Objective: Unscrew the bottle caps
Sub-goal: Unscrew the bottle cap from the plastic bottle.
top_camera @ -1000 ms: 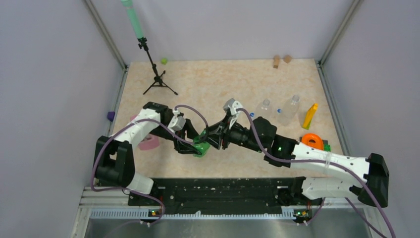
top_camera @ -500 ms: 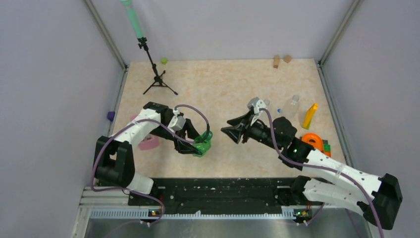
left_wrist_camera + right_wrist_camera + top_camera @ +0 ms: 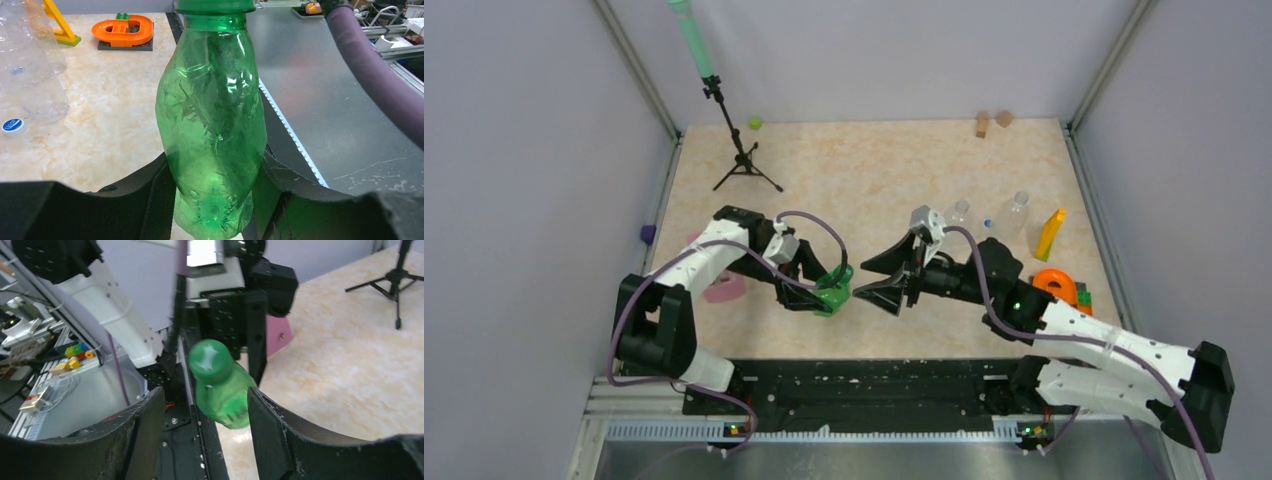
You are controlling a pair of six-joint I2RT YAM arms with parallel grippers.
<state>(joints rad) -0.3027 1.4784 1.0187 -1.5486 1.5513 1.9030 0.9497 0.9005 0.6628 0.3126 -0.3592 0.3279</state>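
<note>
My left gripper [image 3: 824,296] is shut on the translucent green bottle [image 3: 834,290], which lies tilted with its dark green cap [image 3: 845,270] pointing right. In the left wrist view the fingers clamp the bottle's [image 3: 212,120] lower body, and the cap [image 3: 215,5] sits on its neck. My right gripper [image 3: 876,281] is open just right of the cap, not touching it. In the right wrist view the cap [image 3: 209,359] faces the open gripper [image 3: 205,432]. Two clear bottles [image 3: 959,214] [image 3: 1015,212] stand behind the right arm, with a blue cap [image 3: 987,223] between them.
A yellow block [image 3: 1051,233] and an orange ring piece [image 3: 1055,283] lie at the right. A tripod [image 3: 739,150] stands at the back left, near a lime-green lump [image 3: 754,124]. A pink piece [image 3: 724,288] lies under the left arm. Wooden blocks [image 3: 982,124] sit at the back.
The right gripper was at the green bottle's cap, drew back to the right, and has now come back left towards the cap with its jaws opening. The left gripper kept its hold.
</note>
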